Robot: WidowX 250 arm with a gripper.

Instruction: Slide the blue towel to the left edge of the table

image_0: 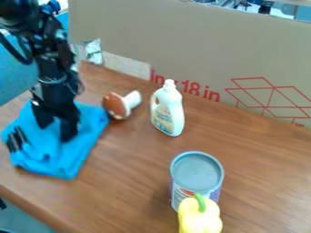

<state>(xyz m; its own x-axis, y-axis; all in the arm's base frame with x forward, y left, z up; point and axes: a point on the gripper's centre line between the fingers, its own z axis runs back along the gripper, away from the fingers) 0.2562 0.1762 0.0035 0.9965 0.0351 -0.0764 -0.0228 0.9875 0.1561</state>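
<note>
A black gripper (56,129) hangs low over a crumpled blue cloth (76,157) at the left of a wooden table (133,186), its two fingers parted with blue fabric visible between them. A dark object (17,139), its form hard to make out, lies on the cloth's left side. Just right of the cloth, a toy mushroom (120,104) with a brown cap and pale stem rests on its side, near an upright white bottle (168,109). Closer to the camera, a yellow pepper (200,219) sits before a grey-topped can (196,173). A cardboard panel (182,41) with red markings stands behind.
</note>
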